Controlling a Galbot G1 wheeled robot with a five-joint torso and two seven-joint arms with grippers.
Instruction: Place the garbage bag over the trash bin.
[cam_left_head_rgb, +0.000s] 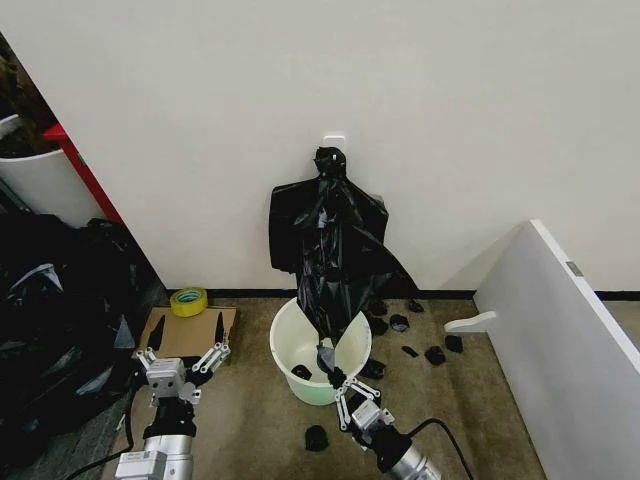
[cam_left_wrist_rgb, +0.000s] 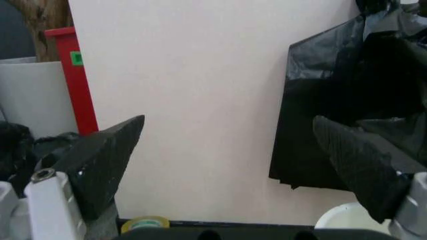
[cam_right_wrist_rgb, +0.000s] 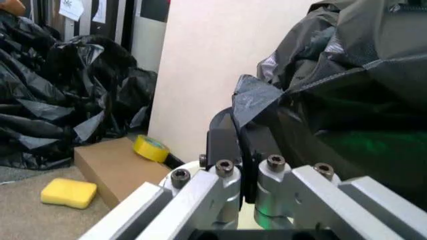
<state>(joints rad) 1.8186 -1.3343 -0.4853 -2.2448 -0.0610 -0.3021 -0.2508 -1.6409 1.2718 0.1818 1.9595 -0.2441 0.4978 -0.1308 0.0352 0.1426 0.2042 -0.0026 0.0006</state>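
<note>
Garbage bag (cam_left_head_rgb: 335, 255): glossy, crinkled black plastic.

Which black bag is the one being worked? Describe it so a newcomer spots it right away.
Find the white wall ahead; at its foot stands the trash bin. The garbage bag is the loose glossy sheet stretched down over that bin, pinched by the right gripper. Unlike the squarish bundle of bags hung behind it, it is crinkled and single.

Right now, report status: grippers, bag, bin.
Right gripper shut on garbage bag at the near rim of the trash bin. Left gripper open, idle left of the bin. Bag's lower end is held above the bin, not inside. Black scraps litter the floor.
</note>
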